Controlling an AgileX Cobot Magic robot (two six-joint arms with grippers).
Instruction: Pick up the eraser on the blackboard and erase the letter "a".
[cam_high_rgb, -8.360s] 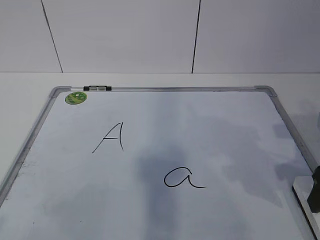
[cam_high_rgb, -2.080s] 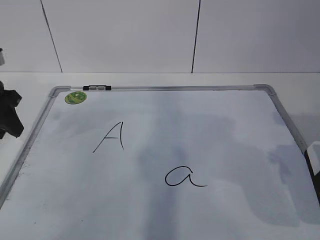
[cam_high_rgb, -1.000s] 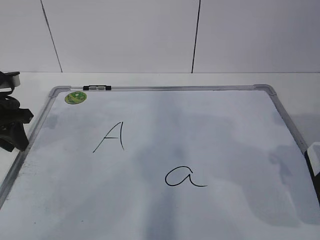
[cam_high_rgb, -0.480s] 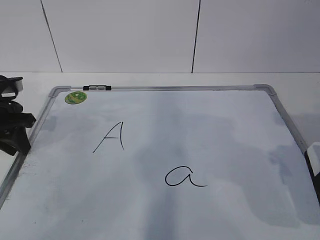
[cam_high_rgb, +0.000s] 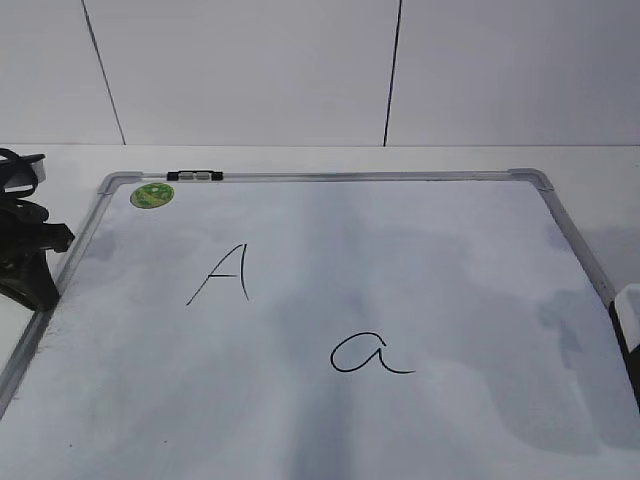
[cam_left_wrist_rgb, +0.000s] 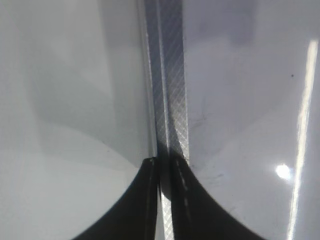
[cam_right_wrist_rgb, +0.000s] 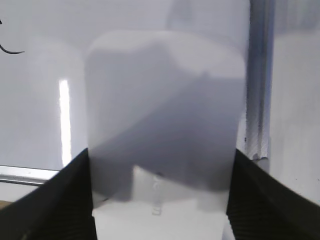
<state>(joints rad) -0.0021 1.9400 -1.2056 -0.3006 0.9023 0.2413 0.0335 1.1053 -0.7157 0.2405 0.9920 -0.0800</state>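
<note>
The blackboard (cam_high_rgb: 420, 250) is laid flat on the white table (cam_high_rgb: 300, 158) and fills most of it. A round green sticker (cam_high_rgb: 151, 194) is stuck near its far left corner, and a small black and silver clip (cam_high_rgb: 195, 176) is fixed on the far edge of the frame just beside it. A pointed capital A (cam_high_rgb: 220, 274) is drawn toward the left side of the board. The letter "a" (cam_high_rgb: 368, 354) is drawn nearer the middle and closer to the front edge, and all of it is there. The eraser (cam_right_wrist_rgb: 165, 115) is found at the right edge of the board, beside the silver frame, and only a small bit of it is seen at the right border of the outside view. The right gripper (cam_right_wrist_rgb: 160, 200) is placed around the eraser, with one dark finger (cam_right_wrist_rgb: 55, 200) on each side, touching its sides. The left gripper (cam_left_wrist_rgb: 165, 200) is seen at the left edge of the board, and its fingers are held nearly together, with the thin frame rail (cam_left_wrist_rgb: 167, 75) between them.
</note>
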